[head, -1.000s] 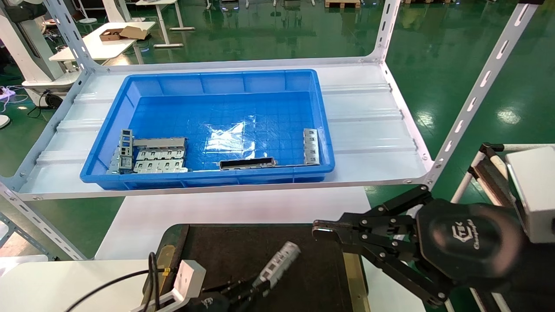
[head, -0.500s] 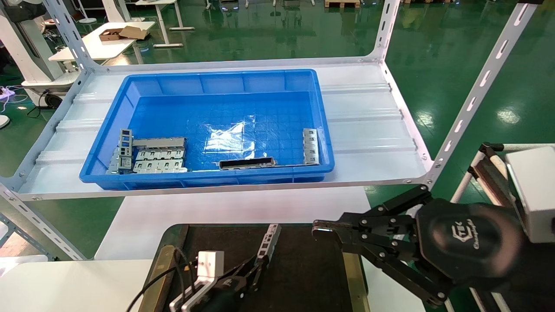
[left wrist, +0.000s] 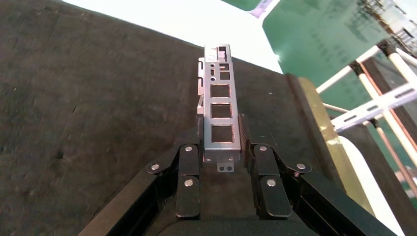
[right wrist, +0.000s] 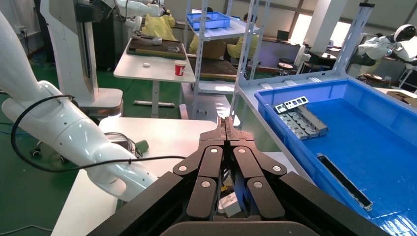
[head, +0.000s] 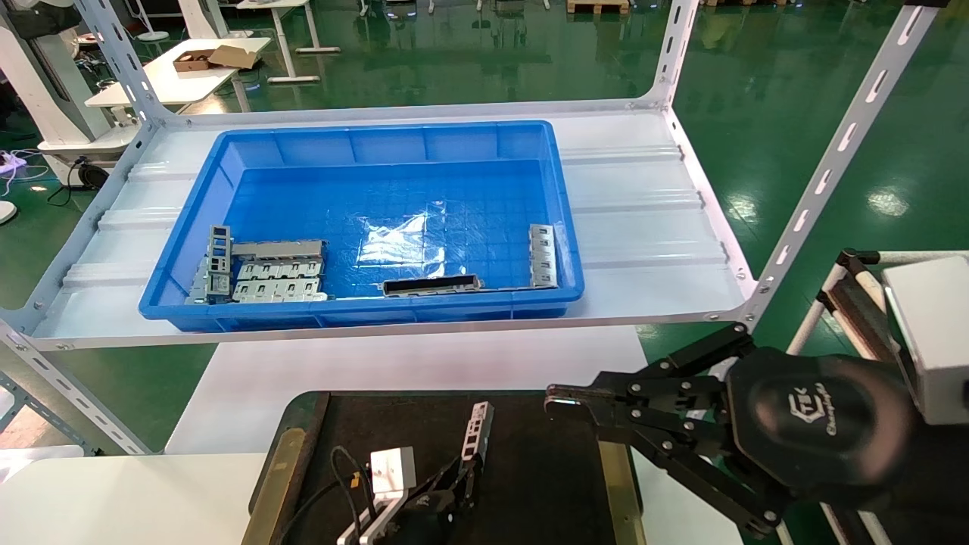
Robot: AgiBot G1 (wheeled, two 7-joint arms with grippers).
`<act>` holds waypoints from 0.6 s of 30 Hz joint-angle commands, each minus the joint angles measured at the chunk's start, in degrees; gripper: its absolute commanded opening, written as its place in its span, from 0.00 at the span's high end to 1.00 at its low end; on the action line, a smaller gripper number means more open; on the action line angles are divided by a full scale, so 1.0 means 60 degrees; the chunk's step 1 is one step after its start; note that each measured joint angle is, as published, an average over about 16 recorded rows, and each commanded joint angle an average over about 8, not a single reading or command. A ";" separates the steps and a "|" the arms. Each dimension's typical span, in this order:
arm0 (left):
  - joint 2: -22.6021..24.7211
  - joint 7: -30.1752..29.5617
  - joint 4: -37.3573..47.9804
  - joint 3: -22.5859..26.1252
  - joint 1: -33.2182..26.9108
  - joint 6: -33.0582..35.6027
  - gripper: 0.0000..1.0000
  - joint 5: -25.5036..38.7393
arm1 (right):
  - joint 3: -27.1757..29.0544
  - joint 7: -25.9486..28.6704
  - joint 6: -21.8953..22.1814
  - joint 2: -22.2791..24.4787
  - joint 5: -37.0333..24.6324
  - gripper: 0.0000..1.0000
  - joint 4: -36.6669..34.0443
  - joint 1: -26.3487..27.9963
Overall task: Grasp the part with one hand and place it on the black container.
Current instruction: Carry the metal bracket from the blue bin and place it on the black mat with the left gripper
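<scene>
The left pincer [head: 463, 477] has swung inward over the last second, from the 7 o'clock corner of the head view toward 6 o'clock, and the part [head: 477, 428] it carries has turned from a slant to nearly upright on screen, pointing to 12 o'clock. It is closed on the part: in the left wrist view the fingers [left wrist: 189, 164] press on both long edges of the bar's near end [left wrist: 220, 110]. The bar now lies low over the middle of the black container [head: 530, 462], its far end reaching toward the tray's far edge. I cannot tell whether it already touches the mat. I judge the carry almost over, with lowering and release left.

The right pincer [head: 560, 401] hangs parked at 4 o'clock, its jaws pressed together on nothing, its tip over the tray's right side and high above the bar. It is well above the drop spot, clear of the bar.

On the shelf at 12 o'clock sits the blue bin [head: 363, 310] with grey plates [head: 276, 271] and a dark strip [head: 431, 285]. The white desk [head: 113, 492] carries the tray.
</scene>
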 commanded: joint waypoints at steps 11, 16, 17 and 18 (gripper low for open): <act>0.0281 0.0264 0.0300 0.1029 -0.0495 -0.1143 1.00 -0.1424 | -0.0007 -0.0003 0.0003 0.0003 0.0004 1.00 0.0000 0.0001; 0.0276 0.0454 0.0276 0.1411 -0.0654 -0.1526 1.00 -0.2036 | -0.0009 -0.0005 0.0004 0.0004 0.0006 1.00 0.0000 0.0002; 0.0272 0.0497 0.0261 0.1483 -0.0681 -0.1598 1.00 -0.2147 | -0.0010 -0.0005 0.0004 0.0004 0.0007 0.97 0.0000 0.0002; 0.0265 0.0541 0.0243 0.1552 -0.0707 -0.1666 0.97 -0.2255 | -0.0010 -0.0005 0.0004 0.0004 0.0007 0.88 0.0000 0.0002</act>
